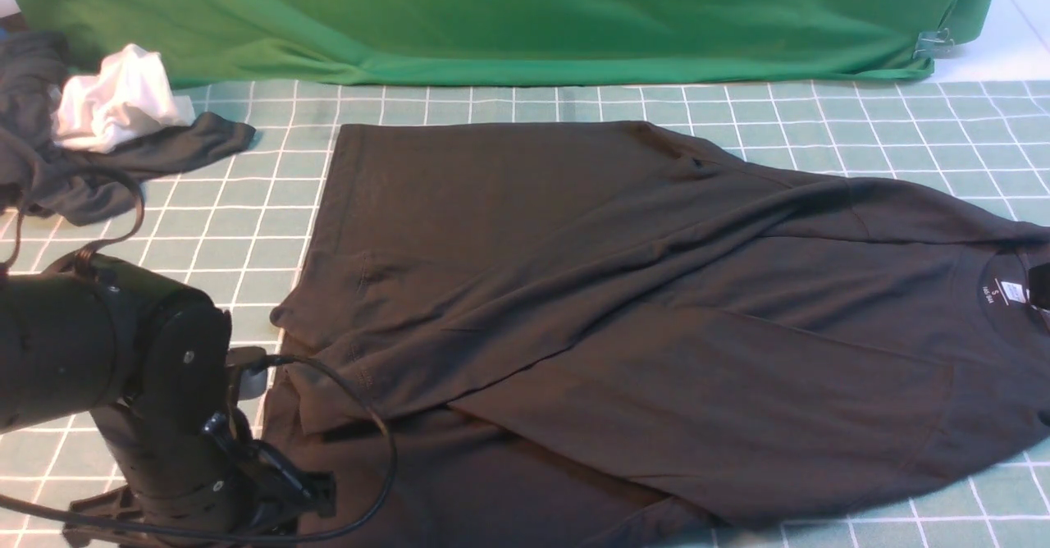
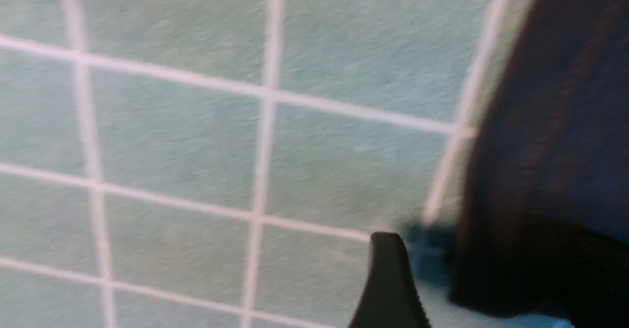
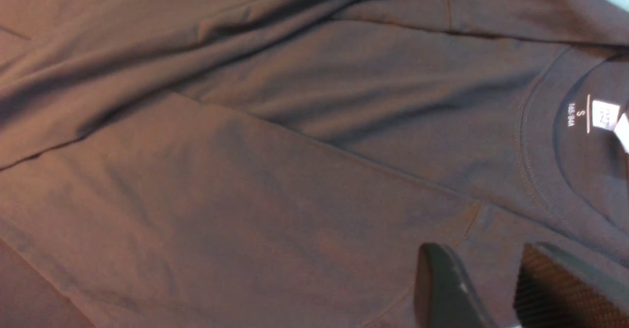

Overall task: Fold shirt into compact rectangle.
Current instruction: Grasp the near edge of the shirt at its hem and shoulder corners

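front view: shirt (image 1: 623,285) spread, i judge fold pending. left gripper (image 2: 471,269) jaws apart at its edge, right gripper (image 3: 484,254) narrow, empty. next: clean edge pinch.

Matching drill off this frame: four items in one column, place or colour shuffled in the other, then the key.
Column 1
1. shirt
2. white cloth
3. backdrop
4. neck label

Column 2
A. green, draped along the far side
B. small and white, at the far right of the front view
C. crumpled, bunched with the dark grey garment at far left
D. black, spread over the checked mat

Pairs: 1-D, 2-C, 3-A, 4-B
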